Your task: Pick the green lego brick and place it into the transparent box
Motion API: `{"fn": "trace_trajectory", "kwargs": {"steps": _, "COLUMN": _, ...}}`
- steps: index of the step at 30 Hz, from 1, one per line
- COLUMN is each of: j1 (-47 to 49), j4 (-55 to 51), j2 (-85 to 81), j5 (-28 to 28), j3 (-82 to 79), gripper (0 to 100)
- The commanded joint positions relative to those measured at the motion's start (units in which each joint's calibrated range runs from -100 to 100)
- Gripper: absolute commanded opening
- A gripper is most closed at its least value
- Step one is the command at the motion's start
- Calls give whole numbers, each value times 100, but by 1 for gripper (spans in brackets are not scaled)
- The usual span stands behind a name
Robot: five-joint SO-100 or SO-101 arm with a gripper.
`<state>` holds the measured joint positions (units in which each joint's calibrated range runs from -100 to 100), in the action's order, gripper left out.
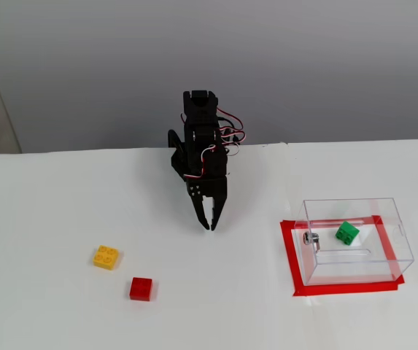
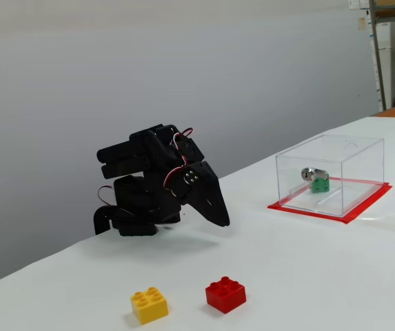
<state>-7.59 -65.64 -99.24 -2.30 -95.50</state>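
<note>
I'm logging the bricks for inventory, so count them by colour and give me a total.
Green: 1, the green brick inside the transparent box
Yellow: 1, the yellow brick on the table
Red: 1, the red brick on the table
Total: 3
</note>
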Motion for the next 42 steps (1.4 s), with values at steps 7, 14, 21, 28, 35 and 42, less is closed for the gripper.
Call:
{"fn": "trace_trajectory", "kwargs": {"steps": 7, "j1": 1, "j4": -912, "j2": -68, "j5": 21, "j3": 327, "gripper": 2}}
{"fn": "trace_trajectory", "kwargs": {"steps": 14, "j1": -7, "j4": -912, "j2": -59, "j5": 21, "j3": 336, "gripper": 2}}
{"fn": "trace_trajectory", "kwargs": {"steps": 21, "j1": -7, "j4": -912, "j2": -59, "j5": 21, "j3": 336, "gripper": 2}}
{"fn": "trace_trajectory", "kwargs": {"steps": 28, "j1": -7, "j4": -912, "j2": -59, "j5": 21, "j3": 336, "gripper": 2}}
{"fn": "trace_trajectory", "kwargs": {"steps": 35, "j1": -7, "j4": -912, "j2": -59, "j5": 21, "j3": 336, "gripper": 2}}
{"fn": "trace_trajectory", "kwargs": {"steps": 42, "j1": -7, "j4": -912, "j2": -59, "j5": 21, "j3": 336, "gripper": 2}}
